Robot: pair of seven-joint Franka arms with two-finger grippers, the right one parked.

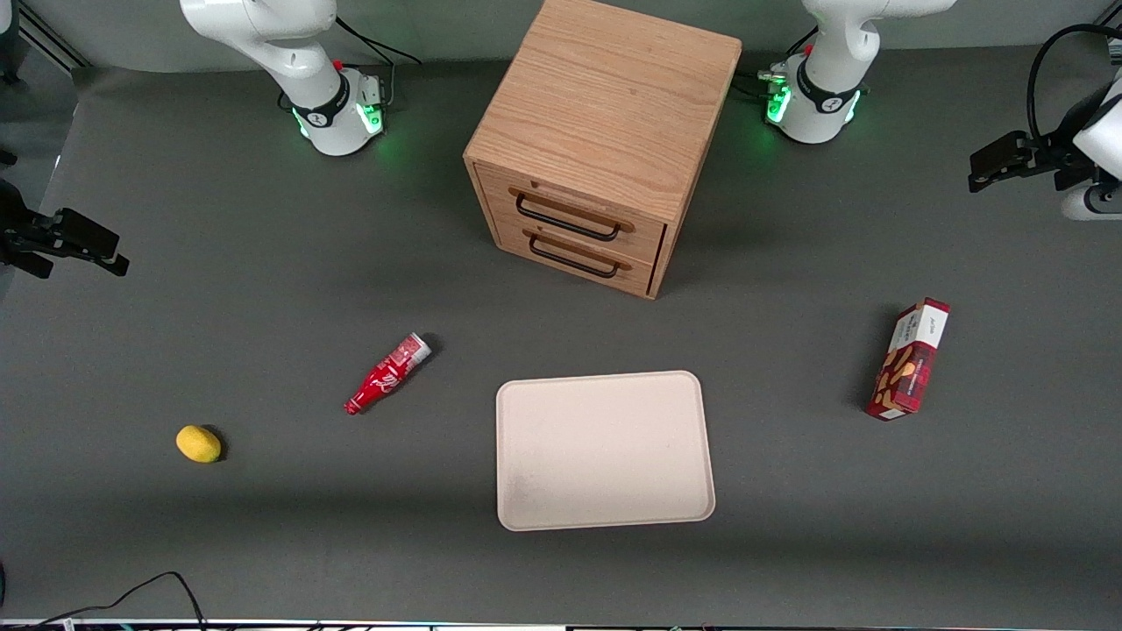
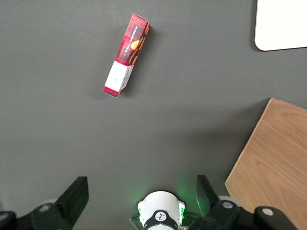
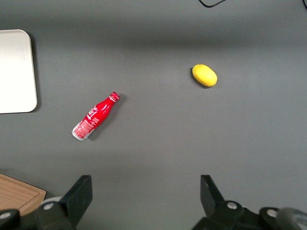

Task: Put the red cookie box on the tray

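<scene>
The red cookie box (image 1: 909,370) lies flat on the dark table toward the working arm's end, its white end panel pointing away from the front camera. The left wrist view shows the red cookie box (image 2: 127,54) lying at a slant, well ahead of the fingers. The cream tray (image 1: 605,450) sits near the table's middle, in front of the cabinet, with nothing on it; one corner of the tray (image 2: 280,24) shows from the wrist. My gripper (image 1: 986,166) hangs raised at the working arm's end, farther from the front camera than the box. This gripper (image 2: 141,191) is open and holds nothing.
A wooden two-drawer cabinet (image 1: 605,131) stands at the back middle, drawers shut. A small red soda bottle (image 1: 387,374) lies beside the tray toward the parked arm's end. Farther that way a yellow lemon (image 1: 199,443) rests near the front edge.
</scene>
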